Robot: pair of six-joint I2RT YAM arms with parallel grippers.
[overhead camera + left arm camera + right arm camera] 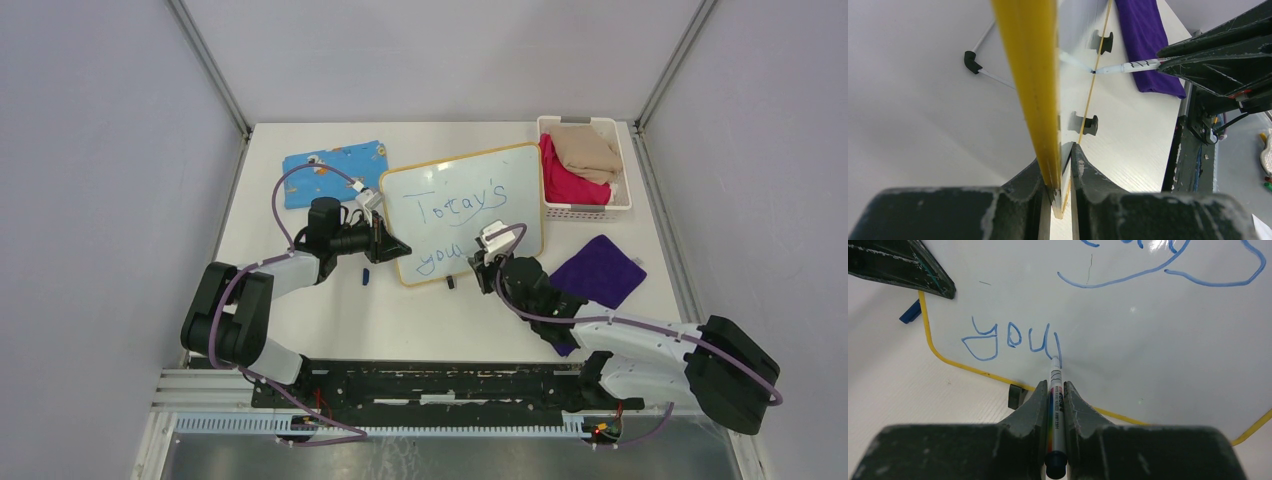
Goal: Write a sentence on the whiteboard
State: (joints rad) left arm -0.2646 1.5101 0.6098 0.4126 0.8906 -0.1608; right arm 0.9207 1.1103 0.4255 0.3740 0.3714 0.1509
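Observation:
The whiteboard (527,165) stands on the table's middle. My left gripper (392,245) is shut on its left edge; in the left wrist view its jaws (1060,160) pinch the yellow rim (1030,75). The sentence reads "Today's" (462,205) above "you" (438,260) in blue. My right gripper (1054,385) is shut on a white marker (1055,405). The marker's tip touches the board on a short stroke just right of "you" (1008,337). The same marker (1133,66) also shows from the left wrist, tip on the board.
A blue patterned cloth (335,170) lies behind the left arm. A purple cloth (598,270) lies right of the board. A white basket (588,210) with red and beige cloths stands at the back right. A blue cap (366,276) and a black clip (1014,396) sit by the board's near edge.

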